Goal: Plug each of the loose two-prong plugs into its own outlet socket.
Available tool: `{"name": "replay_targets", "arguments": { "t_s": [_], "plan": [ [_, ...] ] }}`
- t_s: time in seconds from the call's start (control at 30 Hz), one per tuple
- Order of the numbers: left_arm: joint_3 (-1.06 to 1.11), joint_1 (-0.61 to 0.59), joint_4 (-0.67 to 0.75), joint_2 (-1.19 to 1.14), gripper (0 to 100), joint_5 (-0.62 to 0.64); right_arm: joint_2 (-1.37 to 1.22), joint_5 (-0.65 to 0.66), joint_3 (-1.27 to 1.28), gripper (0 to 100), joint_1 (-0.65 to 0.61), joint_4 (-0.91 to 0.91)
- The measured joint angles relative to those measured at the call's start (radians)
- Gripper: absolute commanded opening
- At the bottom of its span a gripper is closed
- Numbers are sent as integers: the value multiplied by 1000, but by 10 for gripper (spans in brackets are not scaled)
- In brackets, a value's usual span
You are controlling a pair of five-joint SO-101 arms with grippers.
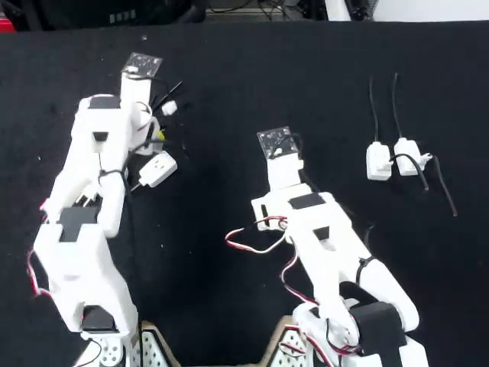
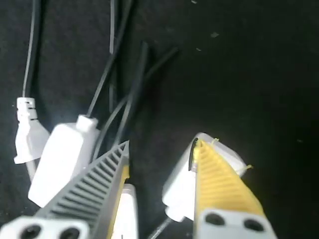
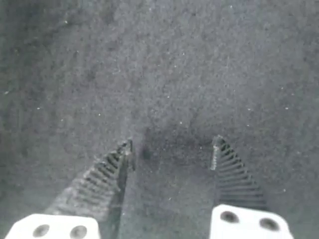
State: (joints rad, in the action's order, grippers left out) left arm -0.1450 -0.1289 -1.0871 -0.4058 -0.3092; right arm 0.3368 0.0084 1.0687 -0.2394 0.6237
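My left gripper (image 2: 160, 144) is open, low over a cluster of white plug parts and black cords at the table's left. A white block (image 2: 180, 184) lies partly under its yellow finger (image 2: 217, 181). Another white piece (image 2: 127, 209) sits by the grey finger (image 2: 97, 181). Outside the grey finger lie a larger white socket block (image 2: 61, 158) and a small two-prong plug (image 2: 25, 135). From above, a white block (image 1: 158, 169) and a small plug (image 1: 170, 108) lie beside that arm. My right gripper (image 3: 173, 143) is open over bare mat.
Two more white blocks (image 1: 378, 161) (image 1: 407, 157) with black cords lie side by side at the right of the black mat (image 1: 229, 84). The right arm (image 1: 313, 222) stands mid-table, with red and white wires looping beside it.
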Motion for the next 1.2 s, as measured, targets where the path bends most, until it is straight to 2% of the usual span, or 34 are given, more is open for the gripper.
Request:
{"name": "replay_targets", "arguments": {
  "t_s": [0.17, 0.3, 0.4, 0.6, 0.77, 0.97, 1.2],
  "plan": [
    [-163, -38, -109, -120, 209, 0, 0, 0, 0, 234, 0, 0],
    [-199, -41, -166, -164, 209, 0, 0, 0, 0, 234, 0, 0],
    [-209, -18, -227, -170, 209, 0, 0, 0, 0, 234, 3, 0],
    [-192, 63, -370, -163, 209, 0, 0, -5, 0, 234, 100, 0],
    [11, 146, -339, -66, 209, 0, 0, -6, 0, 234, 157, 0],
    [339, 265, -259, 215, 209, 0, 0, -6, 0, 234, 167, 0],
    [744, 285, -132, 600, 209, -34, 0, -6, 0, 234, 167, 0]
  ]
}}
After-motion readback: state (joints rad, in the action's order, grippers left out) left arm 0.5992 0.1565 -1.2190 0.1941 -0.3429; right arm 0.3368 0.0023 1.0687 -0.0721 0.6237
